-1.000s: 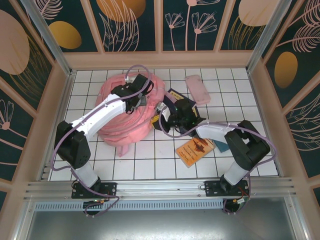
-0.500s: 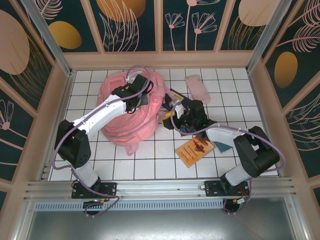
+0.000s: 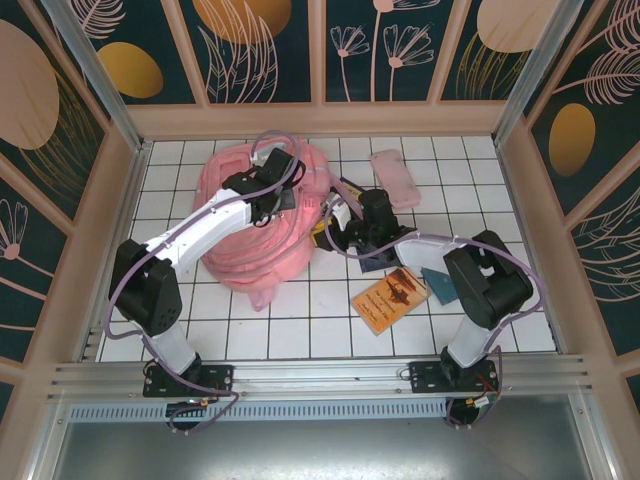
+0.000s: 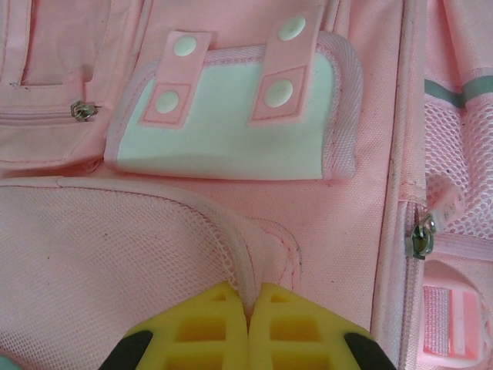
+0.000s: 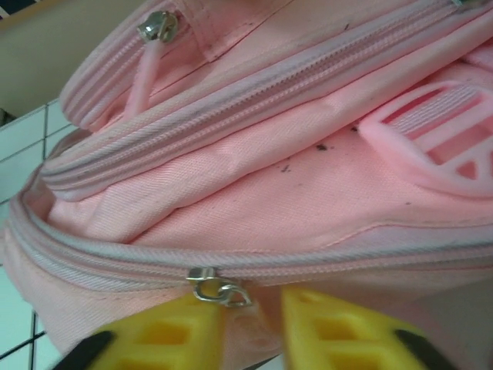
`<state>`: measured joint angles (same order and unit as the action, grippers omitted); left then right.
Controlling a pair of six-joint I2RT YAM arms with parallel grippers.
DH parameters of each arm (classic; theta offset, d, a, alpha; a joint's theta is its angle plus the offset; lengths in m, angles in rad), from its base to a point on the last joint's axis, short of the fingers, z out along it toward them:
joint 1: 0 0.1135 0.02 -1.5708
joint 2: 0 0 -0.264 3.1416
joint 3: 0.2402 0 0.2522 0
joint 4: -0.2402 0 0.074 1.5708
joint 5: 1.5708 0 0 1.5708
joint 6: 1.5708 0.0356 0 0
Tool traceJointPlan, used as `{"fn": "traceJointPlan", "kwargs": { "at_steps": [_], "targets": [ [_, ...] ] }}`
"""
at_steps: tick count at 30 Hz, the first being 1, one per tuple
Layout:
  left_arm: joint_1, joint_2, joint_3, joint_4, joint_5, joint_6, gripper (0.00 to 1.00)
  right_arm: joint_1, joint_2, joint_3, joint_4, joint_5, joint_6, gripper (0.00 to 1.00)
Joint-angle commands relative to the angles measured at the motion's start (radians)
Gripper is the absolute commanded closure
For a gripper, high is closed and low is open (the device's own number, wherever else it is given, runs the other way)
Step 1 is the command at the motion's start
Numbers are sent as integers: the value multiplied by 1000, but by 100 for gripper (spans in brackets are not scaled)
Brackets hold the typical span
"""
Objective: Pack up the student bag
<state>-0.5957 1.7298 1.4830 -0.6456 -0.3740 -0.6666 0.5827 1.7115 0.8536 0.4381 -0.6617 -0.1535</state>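
Observation:
The student bag (image 3: 250, 250) is a big pink backpack lying at the left-centre of the tiled table. My left gripper (image 3: 275, 197) rests on top of it. In the left wrist view its yellow fingers (image 4: 208, 327) are shut on a raised fold of the bag's (image 4: 308, 223) mesh pocket edge (image 4: 245, 270). My right gripper (image 3: 340, 228) is at the bag's right side. In the right wrist view a metal zipper slider (image 5: 219, 289) sits just above the fingers (image 5: 331, 327), and its pink pull tab (image 5: 250, 327) is between them, against the bag (image 5: 254, 193).
A flat pink pencil pouch (image 3: 395, 178) lies at the back right. An orange book (image 3: 390, 297) and a teal item (image 3: 440, 283) lie in front of the right arm. Dark books (image 3: 350, 190) lie beside the bag under the right wrist. Wooden walls ring the table.
My right gripper swung right, away from the bag, then came back left against its side. The bag's outline shifted slightly. The left gripper has stayed clamped on the bag.

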Motion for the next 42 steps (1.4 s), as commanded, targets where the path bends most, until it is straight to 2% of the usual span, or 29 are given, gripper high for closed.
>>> {"fn": "traceJointPlan", "kwargs": {
  "at_steps": [1, 4, 7, 13, 16, 18, 21, 23, 26, 28, 30, 32, 35, 38, 42],
  "targets": [
    [17, 2, 51, 81, -36, -10, 100, 15, 7, 14, -2, -72, -44, 88],
    [31, 8, 53, 91, -37, -35, 100, 34, -18, -6, 2, -50, -52, 97],
    [42, 18, 61, 108, -26, -57, 100, 78, -56, -39, 3, -6, -60, 100],
    [46, 29, 76, 117, -1, -111, 100, 257, -95, -54, 14, 279, -72, 100],
    [50, 29, 66, 135, 7, -136, 100, 325, -95, -59, 46, 329, -56, 100],
    [52, 29, 58, 155, 29, -140, 100, 351, -90, -55, 60, 343, -17, 96],
    [54, 28, 49, 166, 38, -138, 100, 333, -120, -83, 106, 366, 94, 81],
    [56, 20, 38, 169, 42, -129, 100, 281, -175, -136, 151, 368, 191, 69],
    [59, 4, 10, 185, 50, -108, 100, 181, -268, -217, 191, 317, 352, 58],
    [59, -1, -2, 191, 58, -98, 100, 137, -318, -244, 170, 322, 468, 48],
    [59, -7, -4, 196, 64, -88, 100, 98, -340, -218, 85, 353, 608, 43],
    [59, -9, -4, 196, 64, -85, 100, 60, -330, -173, 2, 357, 762, 41],
    [59, -10, -1, 202, 68, -84, 100, 33, -289, -125, -26, 297, 953, 39],
    [59, -9, 1, 205, 70, -85, 100, 19, -229, -73, -47, 263, 1103, 37],
    [59, -10, -2, 207, 78, -85, 100, 7, -128, -12, 12, 163, 1216, 37]
  ]
}}
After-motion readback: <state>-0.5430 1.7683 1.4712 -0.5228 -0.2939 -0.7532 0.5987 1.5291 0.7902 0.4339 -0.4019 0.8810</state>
